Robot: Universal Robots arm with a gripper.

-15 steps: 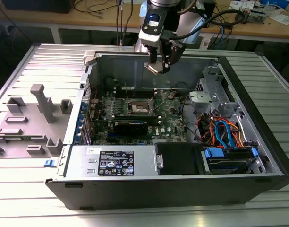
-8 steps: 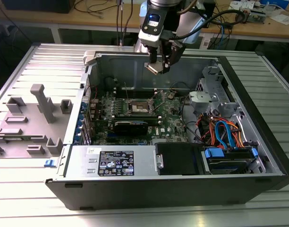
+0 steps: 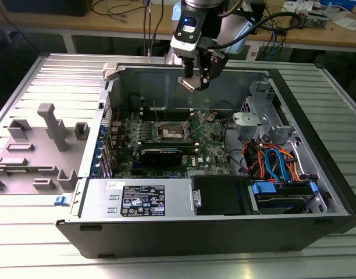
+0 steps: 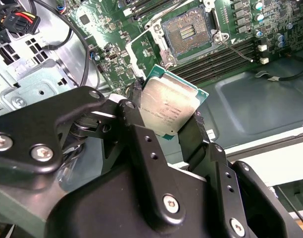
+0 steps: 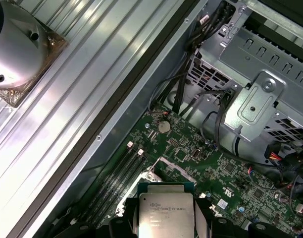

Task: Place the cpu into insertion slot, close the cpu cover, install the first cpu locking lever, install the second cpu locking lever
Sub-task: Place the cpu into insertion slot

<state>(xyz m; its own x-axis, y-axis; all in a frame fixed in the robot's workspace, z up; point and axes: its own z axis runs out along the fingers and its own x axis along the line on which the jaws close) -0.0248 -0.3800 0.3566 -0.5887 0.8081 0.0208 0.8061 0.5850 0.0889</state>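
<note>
One cpu: pinched in my claw, metal top towards both wrist views, held in the air over the open case, touching nothing else.
Claw: closed down to the chip's width, one finger on each of two opposite edges, carrying only the chip.
Slot: on the green board, dark centre uncovered, nothing seated in it, well apart from the chip.
Handling: I judge it light, thin and stiff, so a modest squeeze should do; the smooth lid could slide in a loose hold.
Fragility: I'd expect delicate contacts underneath and fine pins in the slot, so I take hold by the edges only.
</note>
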